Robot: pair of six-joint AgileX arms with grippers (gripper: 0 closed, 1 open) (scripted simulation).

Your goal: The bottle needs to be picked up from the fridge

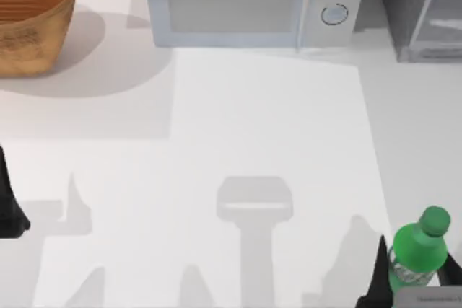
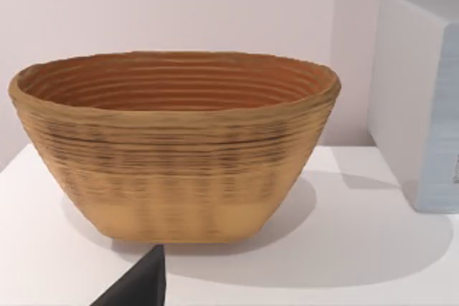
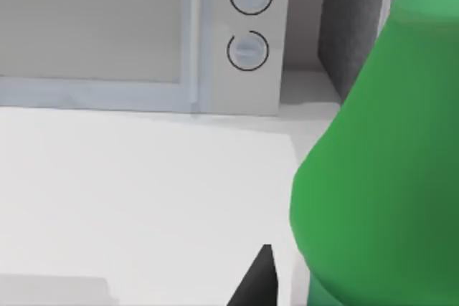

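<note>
Top view: the bottle (image 1: pixel 416 254) is held upright by the right gripper (image 1: pixel 419 275) at about five o'clock on the white table (image 1: pixel 267 135), its dark fingers (image 1: pixel 377 279) closed against the bottle's sides below the green cap (image 1: pixel 435 221). The fridge (image 1: pixel 422 9) stands at about one o'clock, well apart from the bottle, with the microwave (image 1: pixel 253 1) beside it at twelve o'clock. A woven basket (image 1: pixel 32 23) is placed at ten o'clock. The left gripper (image 1: pixel 9 207) is parked at nine o'clock; the state of its jaws cannot be told.
</note>
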